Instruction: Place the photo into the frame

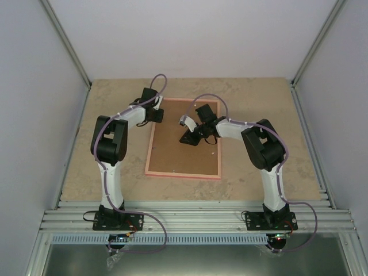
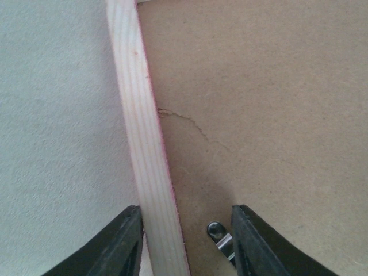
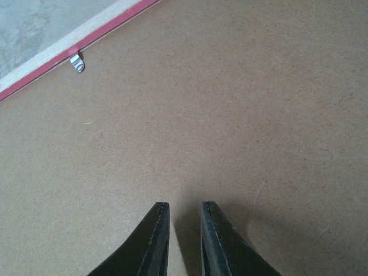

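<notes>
The frame (image 1: 150,150) lies face down on the table, its pale wood back up and a pink edge showing. A brown backing board (image 1: 183,158) fills it. The photo is hidden. My left gripper (image 1: 158,115) is at the frame's far left rail (image 2: 144,144). It stands open astride the rail, one finger (image 2: 129,236) against the rail's outer side and the other beside a metal clip (image 2: 221,236). My right gripper (image 1: 192,138) points down onto the board (image 3: 230,115) near the frame's centre. Its jaws are a narrow gap apart with nothing between them.
Another metal clip (image 3: 77,62) sits on the board by the pink-edged rail (image 3: 52,60). The beige tabletop (image 1: 264,98) surrounds the frame. Grey walls close in both sides and the back, and an aluminium rail (image 1: 195,218) carries the arm bases.
</notes>
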Controlling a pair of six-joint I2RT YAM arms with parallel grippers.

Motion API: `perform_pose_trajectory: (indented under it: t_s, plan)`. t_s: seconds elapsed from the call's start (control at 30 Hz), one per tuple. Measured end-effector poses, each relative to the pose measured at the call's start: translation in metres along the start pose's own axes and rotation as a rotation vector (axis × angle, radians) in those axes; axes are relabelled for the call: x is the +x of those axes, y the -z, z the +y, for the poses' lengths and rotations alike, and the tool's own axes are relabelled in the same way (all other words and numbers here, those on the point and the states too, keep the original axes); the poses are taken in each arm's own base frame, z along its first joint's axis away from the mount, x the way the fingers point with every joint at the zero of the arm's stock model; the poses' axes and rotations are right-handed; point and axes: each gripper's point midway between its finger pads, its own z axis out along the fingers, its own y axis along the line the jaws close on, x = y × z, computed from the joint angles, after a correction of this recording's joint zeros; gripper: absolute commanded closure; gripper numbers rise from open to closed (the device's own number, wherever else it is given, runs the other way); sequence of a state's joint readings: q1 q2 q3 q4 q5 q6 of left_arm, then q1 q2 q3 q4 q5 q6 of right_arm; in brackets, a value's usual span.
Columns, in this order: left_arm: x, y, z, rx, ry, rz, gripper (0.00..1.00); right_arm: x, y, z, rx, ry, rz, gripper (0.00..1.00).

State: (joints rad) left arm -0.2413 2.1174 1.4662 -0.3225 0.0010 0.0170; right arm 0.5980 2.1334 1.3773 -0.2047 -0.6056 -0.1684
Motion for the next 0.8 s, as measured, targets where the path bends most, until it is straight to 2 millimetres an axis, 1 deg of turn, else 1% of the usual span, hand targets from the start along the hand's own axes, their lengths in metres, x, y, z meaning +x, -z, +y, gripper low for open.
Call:
perform_pose_trajectory:
  t_s: [0.1,0.2,0.33,0.37,0.4,0.47,0.5,0.7,0.8]
  plan:
    - [0.0,0.001,0.002,-0.004,-0.017,-0.006,0.66,0.0,0.0,0.0,0.0,0.0,0.0,0.82]
    - [0.0,0.002,0.003,-0.001,-0.027,-0.01,0.67,0.0,0.0,0.0,0.0,0.001,-0.001,0.82]
    - [0.003,0.003,0.005,0.008,-0.048,-0.007,0.71,0.0,0.0,0.0,0.0,0.001,-0.001,0.82]
    - [0.003,0.002,0.005,0.01,-0.051,-0.008,0.7,0.0,0.0,0.0,0.0,0.001,-0.001,0.82]
    - [0.003,0.003,0.006,0.012,-0.059,-0.007,0.66,0.0,0.0,0.0,0.001,0.001,-0.001,0.82]
    - [0.005,0.003,0.007,0.02,-0.071,-0.004,0.55,0.0,0.0,0.0,0.0,0.001,-0.001,0.82]
    - [0.006,0.004,0.007,0.026,-0.079,-0.004,0.52,0.0,0.0,0.0,0.001,0.001,-0.001,0.82]
    - [0.013,0.011,0.007,0.067,-0.076,0.009,0.43,0.0,0.0,0.0,0.0,0.001,-0.001,0.82]
    - [0.01,0.016,0.005,0.09,-0.056,-0.004,0.38,0.0,0.0,0.0,0.001,0.002,-0.003,0.82]
